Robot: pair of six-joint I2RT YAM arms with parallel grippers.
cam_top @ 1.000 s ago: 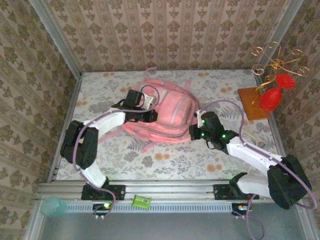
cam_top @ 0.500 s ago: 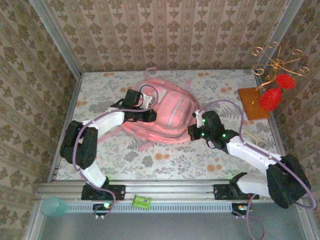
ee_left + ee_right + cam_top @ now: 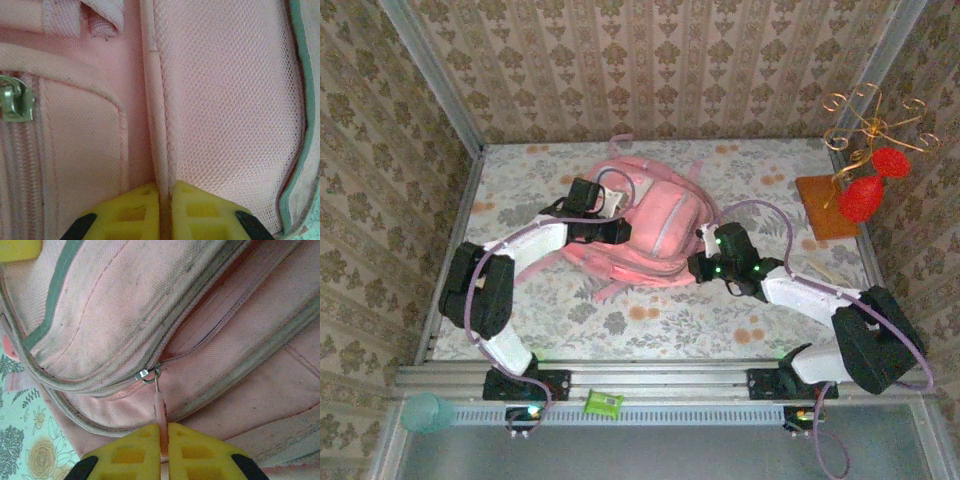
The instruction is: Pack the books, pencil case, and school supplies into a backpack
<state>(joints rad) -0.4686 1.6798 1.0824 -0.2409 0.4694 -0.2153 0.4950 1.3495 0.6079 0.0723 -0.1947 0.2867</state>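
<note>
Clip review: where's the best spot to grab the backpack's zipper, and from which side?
The pink pull tab hanging off the metal slider: thin and flat, it sticks out free of the backpack, so pinch its flat faces from its loose end.

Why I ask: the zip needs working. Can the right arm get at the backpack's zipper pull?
Apparently yes: the right gripper is shut on the zipper pull of the backpack, nothing between.

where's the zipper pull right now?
In the right wrist view, the zipper pull sits bottom centre, pinched in the right pincer, at the right edge of the backpack.
</note>
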